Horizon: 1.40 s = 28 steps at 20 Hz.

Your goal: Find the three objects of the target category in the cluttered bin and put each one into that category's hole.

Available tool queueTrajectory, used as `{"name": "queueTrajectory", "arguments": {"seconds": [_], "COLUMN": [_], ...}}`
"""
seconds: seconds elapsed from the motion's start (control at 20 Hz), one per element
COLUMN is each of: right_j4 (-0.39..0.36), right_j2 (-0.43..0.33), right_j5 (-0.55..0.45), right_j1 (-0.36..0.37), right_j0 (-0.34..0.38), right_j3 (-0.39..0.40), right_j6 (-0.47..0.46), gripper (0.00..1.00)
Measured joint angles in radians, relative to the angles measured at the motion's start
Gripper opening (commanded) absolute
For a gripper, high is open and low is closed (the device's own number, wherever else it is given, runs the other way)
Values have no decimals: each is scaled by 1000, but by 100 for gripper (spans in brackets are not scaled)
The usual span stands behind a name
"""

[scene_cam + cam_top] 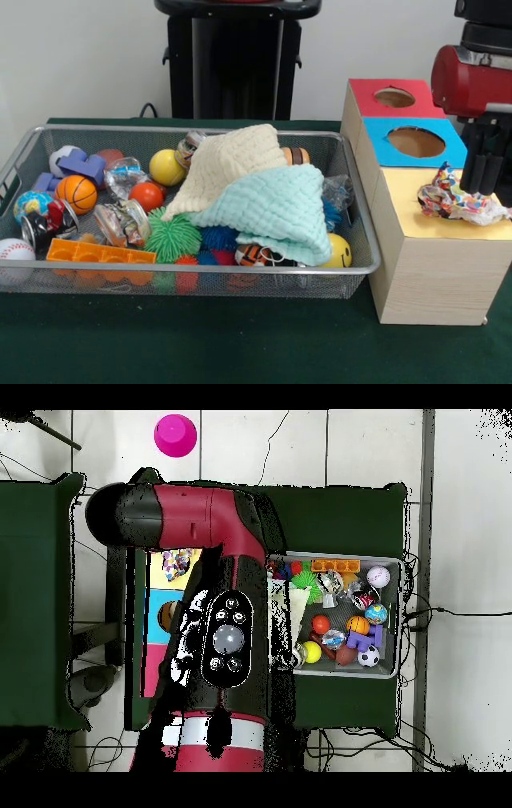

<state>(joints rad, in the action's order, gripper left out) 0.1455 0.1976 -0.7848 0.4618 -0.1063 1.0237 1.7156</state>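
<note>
The wire mesh bin point(364, 268) holds a clutter of toys; it also shows in the overhead view point(394, 669). One wrinkly plastic wad point(458, 200) lies on the yellow top point(400, 204) of the nearest wooden box, and it covers the hole. The wad also shows in the overhead view point(177, 564). My gripper point(485, 172) hangs right behind and above this wad, at the picture's right edge. Two more plastic wads lie in the bin's left half, one point(125, 175) by the orange ball and one point(122, 223) by the green spiky ball.
A cream cloth point(232, 164) and a mint cloth point(276, 210) cover the bin's middle. The blue-topped box point(412, 142) and red-topped box point(392, 98) stand behind the yellow one. Balls, spiky balls and an orange block point(100, 254) fill the bin. A pink cup point(175, 434) stands off the table.
</note>
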Motion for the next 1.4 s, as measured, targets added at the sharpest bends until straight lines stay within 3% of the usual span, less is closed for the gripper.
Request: {"name": "queueTrajectory", "arguments": {"seconds": [0.95,1.4], "right_j4": [25,31], "right_j2": [0,-4], "right_j5": [-153,-161], "right_j1": [-6,-6], "right_j0": [-9,-10], "right_j3": [29,67], "right_j6": [0,0], "gripper": [0,0]}}
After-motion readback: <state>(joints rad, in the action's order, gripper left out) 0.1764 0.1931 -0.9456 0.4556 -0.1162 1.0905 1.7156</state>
